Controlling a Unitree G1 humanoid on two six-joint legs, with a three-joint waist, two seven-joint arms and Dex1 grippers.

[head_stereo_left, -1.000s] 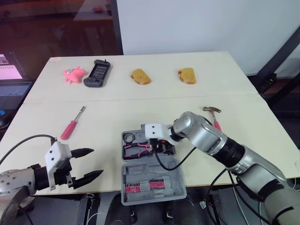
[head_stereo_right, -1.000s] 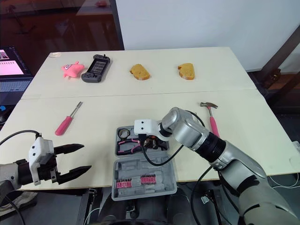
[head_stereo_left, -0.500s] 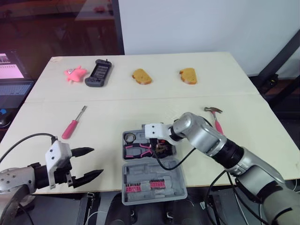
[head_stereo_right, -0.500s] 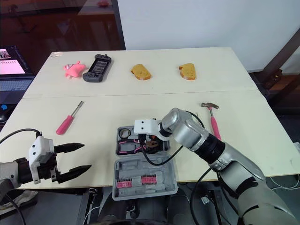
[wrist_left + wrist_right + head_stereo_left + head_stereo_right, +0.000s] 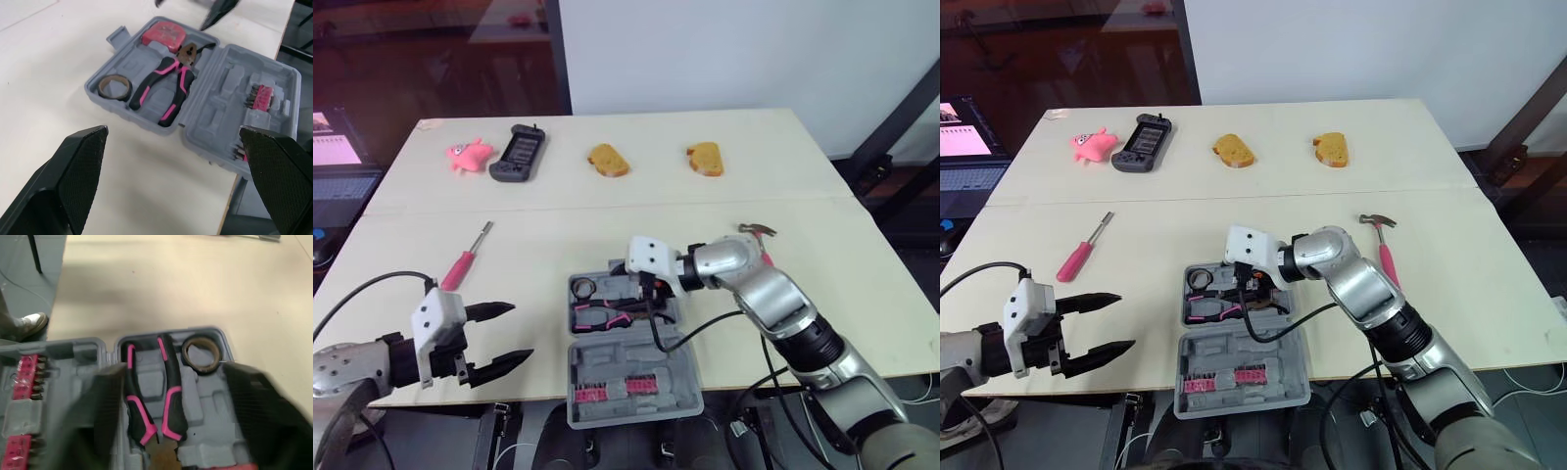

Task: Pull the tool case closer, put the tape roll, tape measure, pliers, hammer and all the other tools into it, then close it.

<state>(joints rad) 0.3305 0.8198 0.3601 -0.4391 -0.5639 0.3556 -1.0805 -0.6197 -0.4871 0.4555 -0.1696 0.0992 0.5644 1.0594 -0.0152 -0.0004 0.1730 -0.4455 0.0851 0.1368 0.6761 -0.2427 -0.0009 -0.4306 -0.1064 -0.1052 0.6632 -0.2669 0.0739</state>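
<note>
The grey tool case [image 5: 680, 370] lies open at the table's front edge. Its far half holds a tape roll [image 5: 114, 87], pink-handled pliers [image 5: 166, 88] and a pink tape measure [image 5: 165, 33]. My right gripper [image 5: 651, 290] hovers just above that half, open, with nothing between its fingers. My left gripper [image 5: 521, 333] is open and empty, low at the front edge, left of the case. A pink-handled hammer [image 5: 761, 243] lies to the right of the case. A pink-handled screwdriver [image 5: 465, 263] lies on the table to the left.
The case's near half holds rows of pink bits [image 5: 622, 389]. Along the far edge sit a pink toy [image 5: 467, 155], a black game controller [image 5: 518, 153] and two bread pieces [image 5: 607, 160] [image 5: 705, 158]. A laptop [image 5: 337, 171] stands left of the table.
My right gripper has risen off the case's tape-measure pocket and its arm has swung to the right. The left gripper has hardly moved.
</note>
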